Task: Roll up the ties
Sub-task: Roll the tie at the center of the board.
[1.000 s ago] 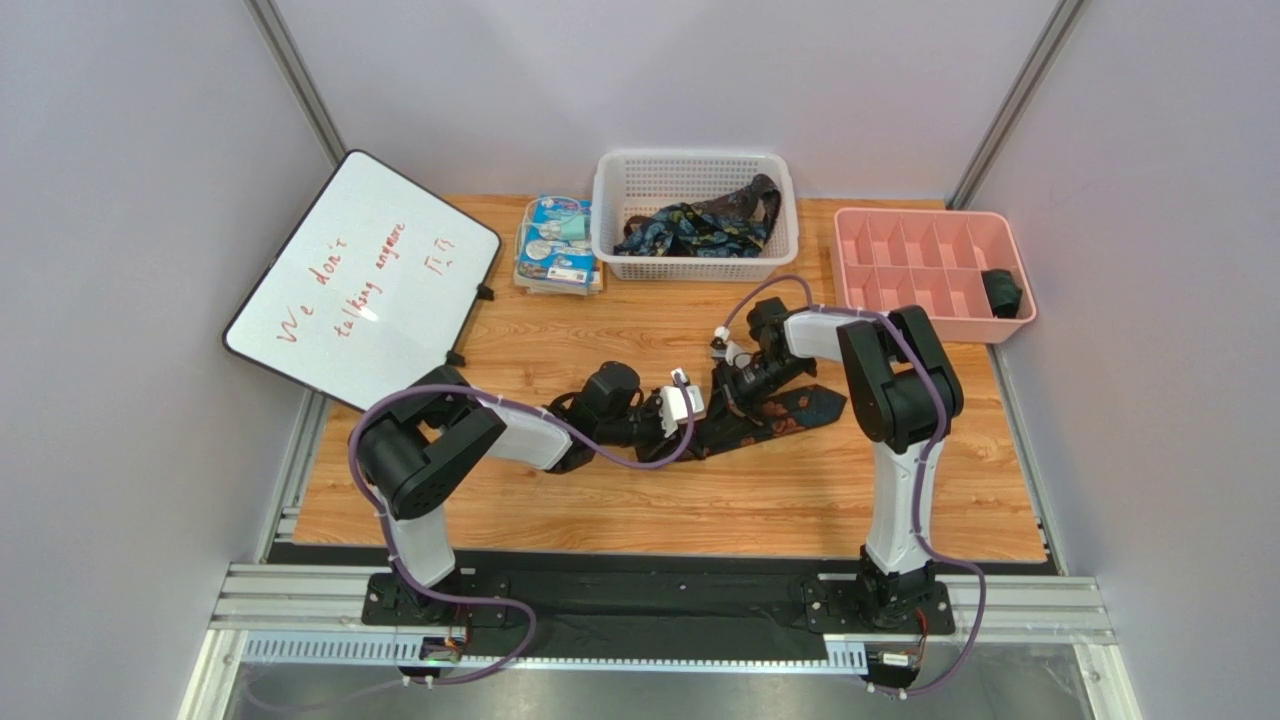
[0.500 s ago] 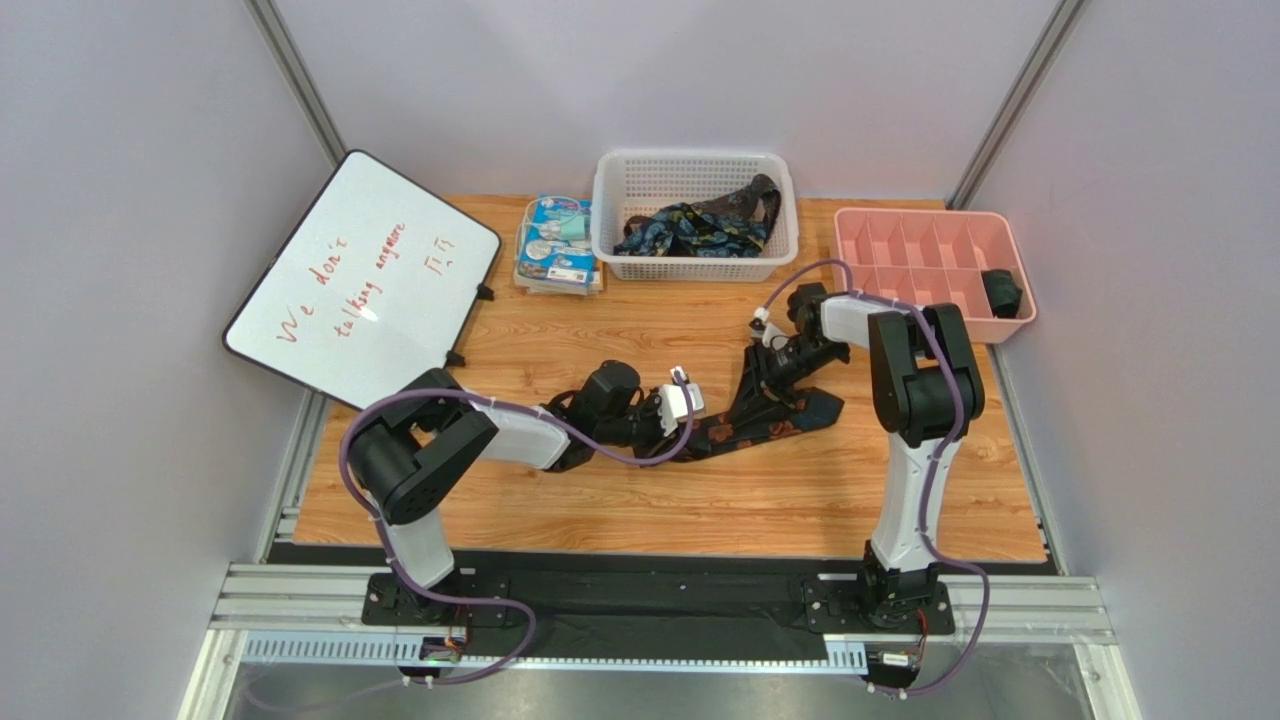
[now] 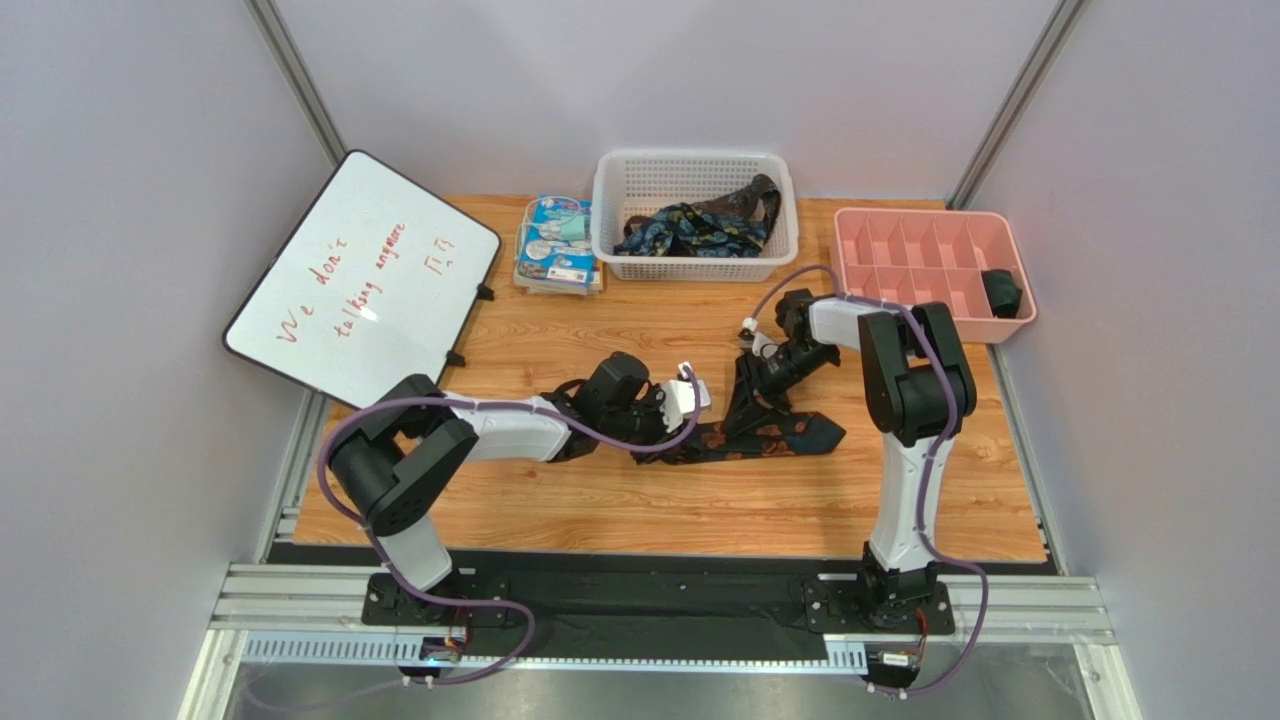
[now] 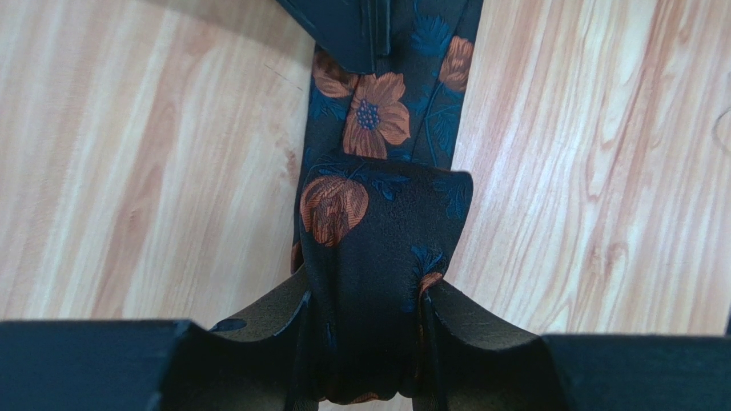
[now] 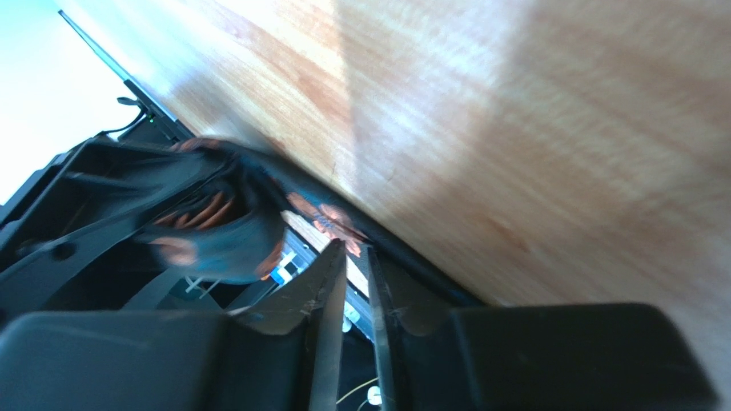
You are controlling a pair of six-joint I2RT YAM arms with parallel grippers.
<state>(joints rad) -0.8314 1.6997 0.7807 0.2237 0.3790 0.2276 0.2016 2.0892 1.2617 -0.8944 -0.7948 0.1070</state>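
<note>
A dark navy tie with orange flowers (image 3: 766, 435) lies across the middle of the wooden table. My left gripper (image 3: 684, 399) is shut on its folded end, and the left wrist view shows the fabric (image 4: 377, 231) bulging out between the fingers (image 4: 480, 330). My right gripper (image 3: 760, 372) stands just right of it, jaws nearly together, its fingertips on the same tie, which lies flat on the table. The right wrist view is blurred, with orange-flowered fabric (image 5: 330, 218) at the fingertips (image 5: 330, 265). More ties (image 3: 706, 225) are piled in the white basket.
The white basket (image 3: 616, 188) stands at the back centre. A pink divided tray (image 3: 917, 240) at the back right holds a dark roll (image 3: 1002, 291). A blue-white packet (image 3: 556, 243) lies left of the basket. A whiteboard (image 3: 361, 278) leans at the left.
My right gripper has drawn back and to the right. My left gripper has stayed nearly in place with the folded end.
</note>
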